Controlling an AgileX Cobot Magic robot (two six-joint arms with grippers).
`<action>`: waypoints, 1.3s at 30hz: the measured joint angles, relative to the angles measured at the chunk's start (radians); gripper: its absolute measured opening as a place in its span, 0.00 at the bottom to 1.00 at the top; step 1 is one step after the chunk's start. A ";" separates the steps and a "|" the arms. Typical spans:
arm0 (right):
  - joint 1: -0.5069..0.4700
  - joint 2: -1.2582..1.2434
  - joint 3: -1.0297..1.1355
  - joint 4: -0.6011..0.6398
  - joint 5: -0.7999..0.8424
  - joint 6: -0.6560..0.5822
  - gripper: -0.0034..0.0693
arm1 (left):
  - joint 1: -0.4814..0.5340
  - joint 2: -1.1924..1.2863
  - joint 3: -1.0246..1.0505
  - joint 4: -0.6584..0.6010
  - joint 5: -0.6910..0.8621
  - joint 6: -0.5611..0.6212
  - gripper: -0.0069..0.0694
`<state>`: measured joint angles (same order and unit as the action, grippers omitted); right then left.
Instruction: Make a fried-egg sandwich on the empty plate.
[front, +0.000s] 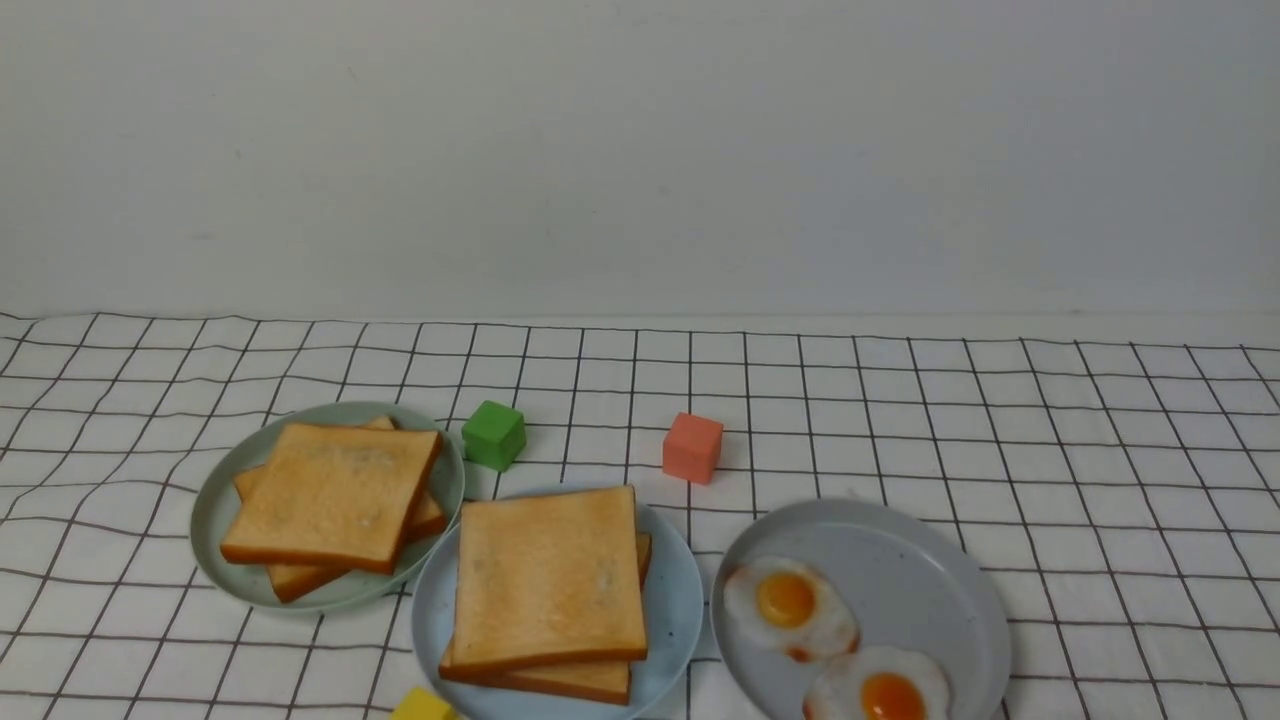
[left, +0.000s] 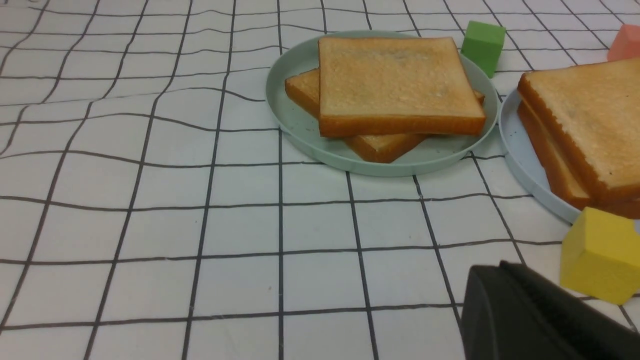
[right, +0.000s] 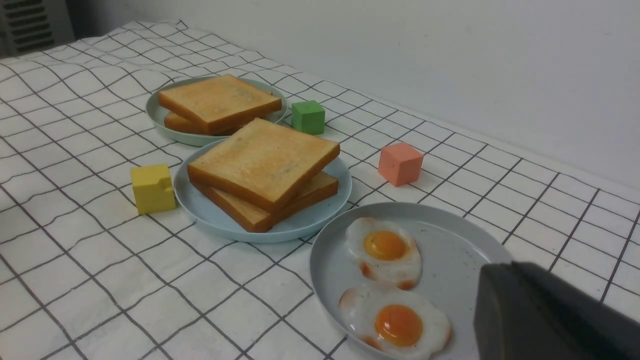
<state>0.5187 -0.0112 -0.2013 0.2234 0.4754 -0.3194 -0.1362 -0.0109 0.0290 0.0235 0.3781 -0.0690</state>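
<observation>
On the light-blue plate (front: 680, 610) lies a stack of two toast slices (front: 548, 580), the upper one skewed over the lower; whatever is between them is hidden. The same stack (right: 262, 162) and plate (right: 300, 227) show in the right wrist view. Neither gripper appears in the front view. My left gripper (left: 492, 267) is shut and empty, low over the cloth, near the yellow cube (left: 600, 255). My right gripper (right: 505, 267) is shut and empty high above the table, in front of the grey plate with two fried eggs (right: 384, 250) (right: 397, 322).
A pale green plate (front: 215, 520) at the left holds two more toast slices (front: 335, 490). A green cube (front: 493, 435) and a pink cube (front: 692, 447) stand behind the plates, and a yellow cube (front: 422, 706) is at the front edge. The checked cloth is wrinkled.
</observation>
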 joint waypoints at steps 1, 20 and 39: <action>0.000 0.000 0.000 0.000 0.000 0.000 0.10 | 0.000 0.000 0.000 0.001 0.000 0.000 0.09; -0.221 0.000 0.000 -0.002 -0.017 0.001 0.14 | 0.000 0.000 0.000 0.001 0.000 0.003 0.09; -0.479 0.000 0.214 -0.195 -0.069 0.352 0.17 | 0.000 0.000 0.000 0.001 0.000 0.003 0.09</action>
<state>0.0396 -0.0112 0.0130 0.0285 0.4060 0.0330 -0.1362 -0.0109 0.0290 0.0242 0.3783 -0.0663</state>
